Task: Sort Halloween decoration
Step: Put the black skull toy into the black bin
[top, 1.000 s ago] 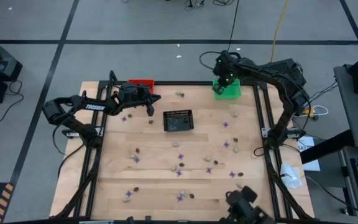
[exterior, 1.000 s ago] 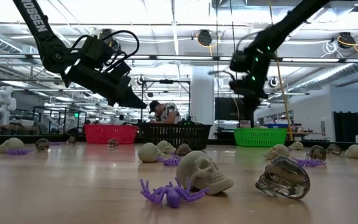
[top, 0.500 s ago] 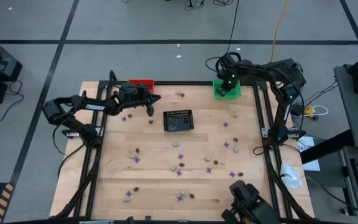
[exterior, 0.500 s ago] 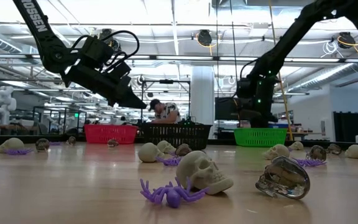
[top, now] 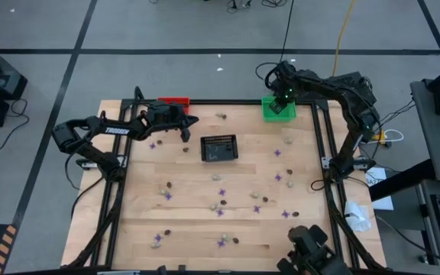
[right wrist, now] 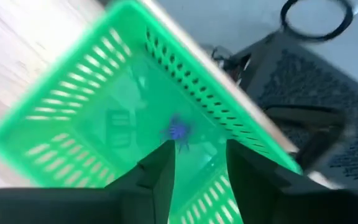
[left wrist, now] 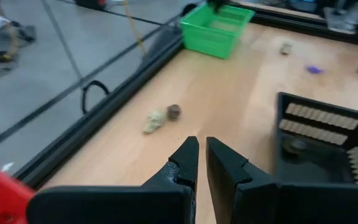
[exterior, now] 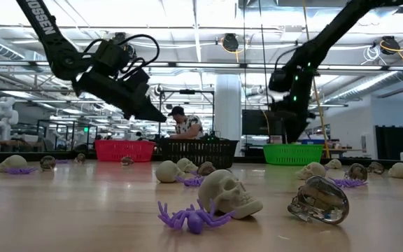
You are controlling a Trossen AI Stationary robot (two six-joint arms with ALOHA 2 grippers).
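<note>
The right pincer (right wrist: 197, 168) hangs over the green basket (right wrist: 104, 81), fingers parted with nothing between them; a purple spider (right wrist: 178, 130) shows just past the tips, over the basket floor, apparently just let go, so the pincer looks placed to drop it squarely inside. In the high view that basket (top: 279, 109) sits at the desk's (top: 189, 214) one o'clock corner, and the right arm reaches in from three o'clock, bent back over it with the wrist pointing down.

The left pincer (left wrist: 202, 163) waits above the desk near eleven o'clock, fingers nearly shut and holding nothing, its arm stretched level from nine o'clock beside the red basket (top: 173, 100). A black basket (top: 219, 148) sits near the middle, toward twelve.

Most trinkets remain unsorted: skulls (exterior: 229, 192), spiders (exterior: 191, 217) and dark bits (top: 295, 215) lie scattered from the centre to six o'clock.
</note>
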